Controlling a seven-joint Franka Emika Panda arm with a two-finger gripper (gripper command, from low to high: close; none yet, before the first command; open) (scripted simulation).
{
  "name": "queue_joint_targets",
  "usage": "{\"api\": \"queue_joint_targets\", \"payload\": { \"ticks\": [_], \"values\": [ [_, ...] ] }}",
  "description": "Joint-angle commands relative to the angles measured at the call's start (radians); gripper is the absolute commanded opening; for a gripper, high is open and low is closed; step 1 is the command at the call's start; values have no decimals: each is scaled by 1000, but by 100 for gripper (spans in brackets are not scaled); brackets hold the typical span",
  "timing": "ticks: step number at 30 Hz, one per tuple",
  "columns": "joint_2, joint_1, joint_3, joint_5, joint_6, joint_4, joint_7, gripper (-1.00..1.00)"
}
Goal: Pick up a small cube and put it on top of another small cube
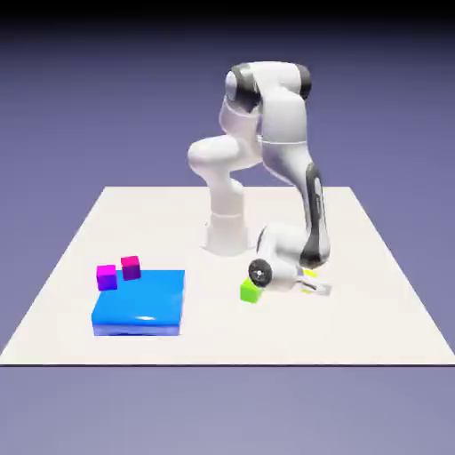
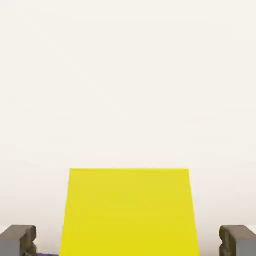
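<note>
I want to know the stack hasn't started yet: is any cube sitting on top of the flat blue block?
Yes: the two magenta cubes stand on the back part of the flat blue block's top.

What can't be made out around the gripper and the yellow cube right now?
- Exterior view: the yellow cube is nearly all hidden behind the hand, and the gripper is too small to judge its finger gap.
- Hand view: the cube's near part is cut off by the bottom edge, so any finger contact there is unseen.
- Hand view: the violet-magenta cube lies outside the picture, so the way to it cannot be checked there.
</note>
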Motion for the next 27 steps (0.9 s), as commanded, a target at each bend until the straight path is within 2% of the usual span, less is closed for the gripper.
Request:
{"api": "queue_joint_targets", "payload": {
  "ticks": [1, 4, 27],
  "values": [
    [-35, -12, -24, -44, -31, 3, 26, -100],
    [-102, -61, -106, -138, -126, 29, 86, -100],
    [263, -766, -938, -36, -858, 630, 111, -100]
  ]
}}
